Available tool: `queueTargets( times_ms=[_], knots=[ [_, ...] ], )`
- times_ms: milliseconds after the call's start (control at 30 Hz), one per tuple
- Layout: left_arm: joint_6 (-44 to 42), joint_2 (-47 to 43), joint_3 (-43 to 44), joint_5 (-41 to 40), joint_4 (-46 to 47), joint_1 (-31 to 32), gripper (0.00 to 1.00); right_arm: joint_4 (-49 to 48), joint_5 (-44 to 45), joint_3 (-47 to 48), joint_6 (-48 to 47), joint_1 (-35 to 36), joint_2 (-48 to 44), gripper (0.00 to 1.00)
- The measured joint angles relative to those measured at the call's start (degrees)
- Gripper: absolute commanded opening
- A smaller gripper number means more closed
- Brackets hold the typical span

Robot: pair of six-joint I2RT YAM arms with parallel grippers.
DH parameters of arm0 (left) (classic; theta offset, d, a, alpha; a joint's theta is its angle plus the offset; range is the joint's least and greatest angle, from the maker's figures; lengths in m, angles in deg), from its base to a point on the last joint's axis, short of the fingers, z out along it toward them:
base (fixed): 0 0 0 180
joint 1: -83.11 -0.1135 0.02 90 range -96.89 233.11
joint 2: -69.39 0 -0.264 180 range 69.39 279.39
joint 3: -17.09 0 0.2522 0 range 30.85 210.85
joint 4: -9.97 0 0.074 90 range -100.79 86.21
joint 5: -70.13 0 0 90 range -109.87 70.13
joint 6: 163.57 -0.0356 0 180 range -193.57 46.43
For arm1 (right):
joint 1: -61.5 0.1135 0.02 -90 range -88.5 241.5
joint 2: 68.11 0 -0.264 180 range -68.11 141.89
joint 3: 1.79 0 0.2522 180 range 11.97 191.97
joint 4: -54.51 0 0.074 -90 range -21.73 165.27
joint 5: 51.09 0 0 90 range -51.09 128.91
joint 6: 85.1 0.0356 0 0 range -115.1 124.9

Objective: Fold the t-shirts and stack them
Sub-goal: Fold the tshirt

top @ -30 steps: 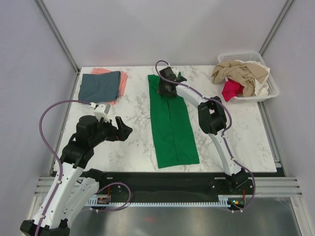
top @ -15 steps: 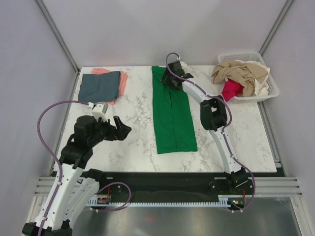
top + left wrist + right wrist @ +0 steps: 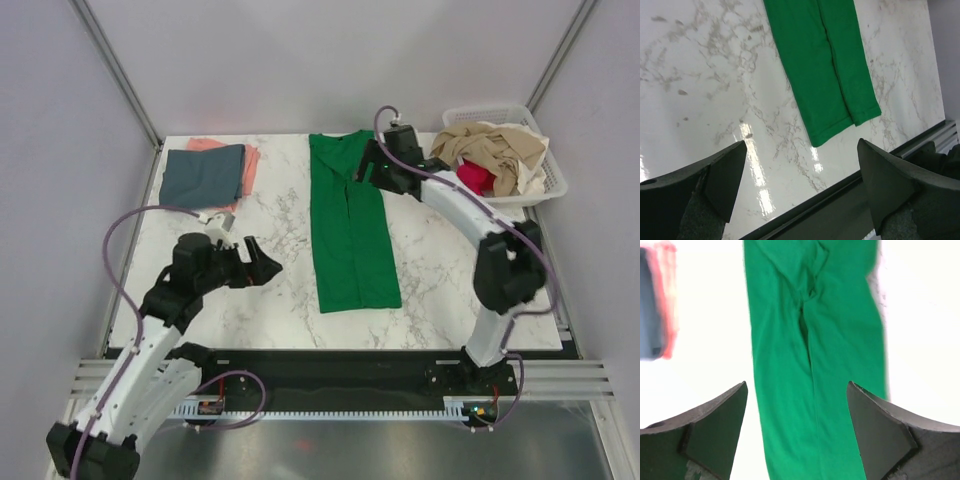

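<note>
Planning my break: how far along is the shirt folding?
Done: the blue-grey tee lies folded on the pink tee at the far left. In hand: the green tee is a long strip mid-table, not yet folded short; the right end effector hovers open over its far end, the left end effector open beside it. Left: the beige tee, white tee and magenta tee in the basket.

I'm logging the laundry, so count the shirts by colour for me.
Green shirt: 1
Blue-grey shirt: 1
Pink shirt: 1
Beige shirt: 1
Red shirt: 1
White shirt: 1
Total: 6 shirts, as far as the heap in the basket shows.
</note>
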Motion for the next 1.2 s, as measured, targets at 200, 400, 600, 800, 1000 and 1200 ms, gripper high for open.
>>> queueTargets(
  times_ms=[200, 400, 600, 800, 1000, 1200],
  knots=[
    [7.2, 12.0, -5.3, -3.7, 4.9, 14.7, 1.00, -2.8, 2.1, -31.5, -0.1, -0.7, -35.8, 0.86],
    [12.8, 26.2, -5.4, -6.4, 11.3, 21.7, 0.87, -1.5, 1.9, -56.8, 4.7, -0.6, -50.5, 0.74],
    [17.4, 32.2, -7.0, -7.3, 18.6, 24.1, 0.81, -0.3, 0.0, -68.8, 9.0, -0.6, -55.1, 0.61],
    [20.1, 36.9, -7.3, -7.6, 24.2, 26.7, 0.73, -4.7, -1.4, -70.9, 11.0, 0.3, -52.2, 0.56],
    [21.7, 38.0, -7.4, -8.9, 26.1, 27.8, 0.62, -9.0, -2.0, -71.7, 13.0, 4.4, -50.9, 0.53],
    [22.2, 38.5, -7.5, -9.7, 26.4, 28.4, 0.55, -10.5, -1.6, -72.5, 15.3, 8.3, -50.8, 0.39]
  ],
)
